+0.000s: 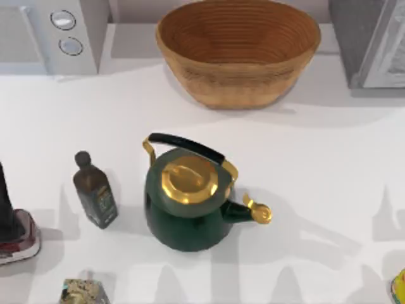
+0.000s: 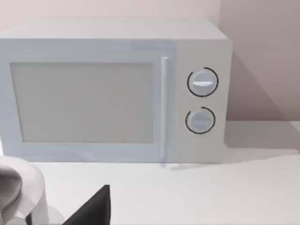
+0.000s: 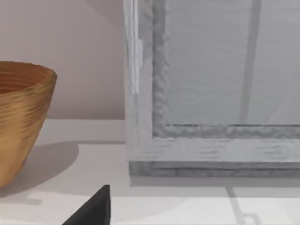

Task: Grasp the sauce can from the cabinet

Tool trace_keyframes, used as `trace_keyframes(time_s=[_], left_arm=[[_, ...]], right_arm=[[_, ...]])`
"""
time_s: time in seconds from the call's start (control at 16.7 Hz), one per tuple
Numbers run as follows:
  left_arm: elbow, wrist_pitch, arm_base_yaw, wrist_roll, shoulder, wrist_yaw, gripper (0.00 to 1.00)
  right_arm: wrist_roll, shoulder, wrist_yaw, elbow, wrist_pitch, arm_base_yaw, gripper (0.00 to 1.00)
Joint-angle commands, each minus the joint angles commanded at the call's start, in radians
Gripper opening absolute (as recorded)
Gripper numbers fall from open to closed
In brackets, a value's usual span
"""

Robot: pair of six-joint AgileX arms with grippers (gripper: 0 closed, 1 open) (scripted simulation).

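Back and left of the kettle [image 1: 186,199], the left claw [image 2: 93,210] faces the microwave [image 2: 112,93]. Back and right of it, the right claw [image 3: 93,210] faces the shut cabinet [image 3: 211,93], with the sauce can presumably hidden inside. Whether either claw is wide or narrow, I cannot tell. The can is likely light, stiff and slick, so grip it mid-side.

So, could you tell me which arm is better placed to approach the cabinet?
Right: the cabinet stands at the table's right, and the right wrist camera faces its door, while the left faces the microwave.

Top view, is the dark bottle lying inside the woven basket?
No, the dark bottle stands on the table left of the green kettle, apart from the basket.
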Motion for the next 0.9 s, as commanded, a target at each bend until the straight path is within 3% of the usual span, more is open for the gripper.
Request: trace_keyframes(time_s=[0.42,0.9], left_arm=[[0.000,0.000,0.000,0.000,0.000,0.000,1.00],[0.000,0.000,0.000,0.000,0.000,0.000,1.00]], right_arm=[[0.003,0.136,0.019,0.159,-0.038,0.022,1.00],[0.009,0.662,0.103,0.837,-0.207,0.088,1.00]])
